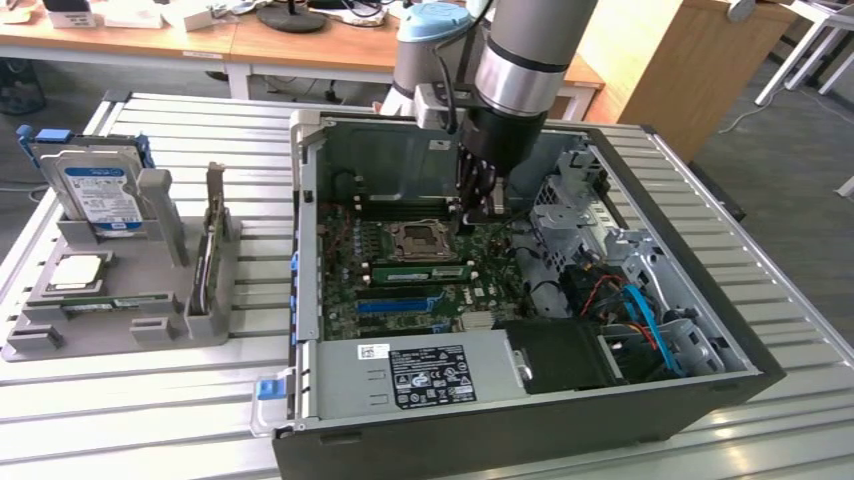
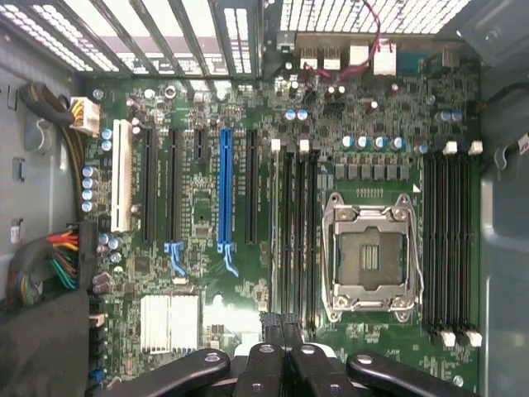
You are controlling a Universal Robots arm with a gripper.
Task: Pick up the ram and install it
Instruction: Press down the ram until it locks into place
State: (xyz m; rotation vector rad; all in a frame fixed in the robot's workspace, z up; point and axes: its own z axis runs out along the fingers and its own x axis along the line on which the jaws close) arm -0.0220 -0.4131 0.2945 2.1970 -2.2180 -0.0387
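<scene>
A slim green ram [image 1: 420,270] stands on edge in a black memory slot just beside the CPU socket [image 1: 416,240] inside the open computer case [image 1: 441,420]. My gripper [image 1: 477,222] hangs inside the case over the motherboard, close to the right end of those slots as the exterior view shows them. In the wrist view the gripper [image 2: 281,324] is shut, fingers pressed together with nothing visible between them, right over the end of the paired memory slots [image 2: 297,231] next to the CPU socket [image 2: 370,256]. Another slim green board [image 1: 120,300] stands on edge in the grey fixture.
A grey fixture [image 1: 40,340] at the exterior view's left carries a hard drive [image 1: 104,195], a CPU chip [image 1: 78,270] and an upright expansion card [image 1: 207,255]. Drive cages, cables [image 1: 641,310] and the power supply [image 1: 427,375] crowd the case. More memory slots [image 2: 450,240] lie beyond the socket.
</scene>
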